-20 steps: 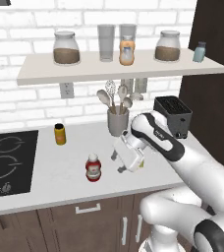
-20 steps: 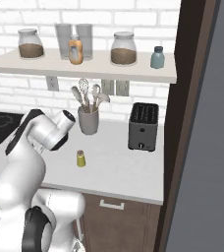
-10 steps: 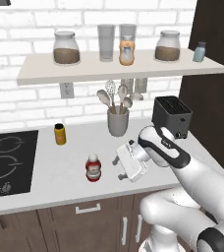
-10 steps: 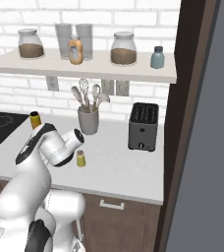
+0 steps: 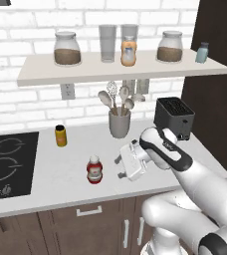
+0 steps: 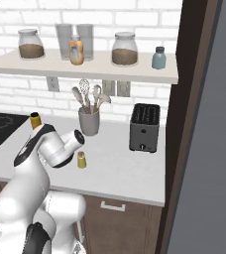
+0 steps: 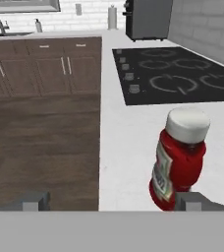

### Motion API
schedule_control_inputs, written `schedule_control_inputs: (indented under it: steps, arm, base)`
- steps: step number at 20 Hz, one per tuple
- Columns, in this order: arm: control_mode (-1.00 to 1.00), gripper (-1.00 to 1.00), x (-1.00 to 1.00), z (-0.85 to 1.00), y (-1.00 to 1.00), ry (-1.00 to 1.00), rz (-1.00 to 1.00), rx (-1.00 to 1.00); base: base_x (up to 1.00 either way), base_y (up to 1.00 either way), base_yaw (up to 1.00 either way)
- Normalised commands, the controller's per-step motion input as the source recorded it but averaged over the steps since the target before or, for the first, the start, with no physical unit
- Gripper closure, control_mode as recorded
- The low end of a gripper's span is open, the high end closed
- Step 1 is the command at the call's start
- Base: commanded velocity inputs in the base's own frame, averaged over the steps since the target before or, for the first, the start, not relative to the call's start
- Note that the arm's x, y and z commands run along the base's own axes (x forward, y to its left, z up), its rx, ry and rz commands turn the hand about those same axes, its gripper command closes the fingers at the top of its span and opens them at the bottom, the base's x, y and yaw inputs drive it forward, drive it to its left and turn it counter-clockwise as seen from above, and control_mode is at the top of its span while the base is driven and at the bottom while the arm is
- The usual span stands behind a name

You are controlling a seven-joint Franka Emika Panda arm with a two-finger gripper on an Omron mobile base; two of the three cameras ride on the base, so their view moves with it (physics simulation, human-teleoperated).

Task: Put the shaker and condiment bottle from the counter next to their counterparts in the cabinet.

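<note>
pincer wide apart beside upright condiment bottle

The same table and shelf are seen from behind-left and behind-right, looking down; the hand view is held low, close, facing the cooktop.

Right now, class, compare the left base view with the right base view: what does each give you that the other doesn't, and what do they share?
Left base view: the red condiment bottle standing on the counter, with the open gripper beside it and pointed at it.
Right base view: the yellow-green shaker on the counter, close to the arm.
Shared: the shelf carrying the orange bottle and the pale blue shaker, the utensil pot, the toaster and the yellow-orange jar.
</note>
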Motion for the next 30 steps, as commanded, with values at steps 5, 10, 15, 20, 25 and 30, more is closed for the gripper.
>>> schedule_control_inputs:
  steps: [5, 10, 15, 20, 25, 30]
  arm:
    - [-1.0, -1.0, 0.17, -0.38, 0.0, 0.0, -0.02, 0.0]
    - [-1.0, -1.0, 0.15, -0.13, 0.0, 0.0, -0.04, 0.01]
    - [-1.0, -1.0, 0.0, 0.0, 0.02, 0.0, -0.12, 0.03]
    - [-1.0, -1.0, 0.0, 0.0, 0.17, 0.0, -0.13, 0.0]
    - [-1.0, -1.0, 0.0, 0.0, 0.14, 0.0, -0.12, 0.0]
    - [-1.0, -1.0, 0.01, -0.03, 0.0, 0.0, -0.06, 0.0]
  base:
    - [0.0, 0.0, 0.0]
    - [0.0, 0.0, 0.0]
    - [0.0, 0.0, 0.0]
    - [0.0, 0.0, 0.0]
    - [0.0, 0.0, 0.0]
    - [0.0, 0.0, 0.0]
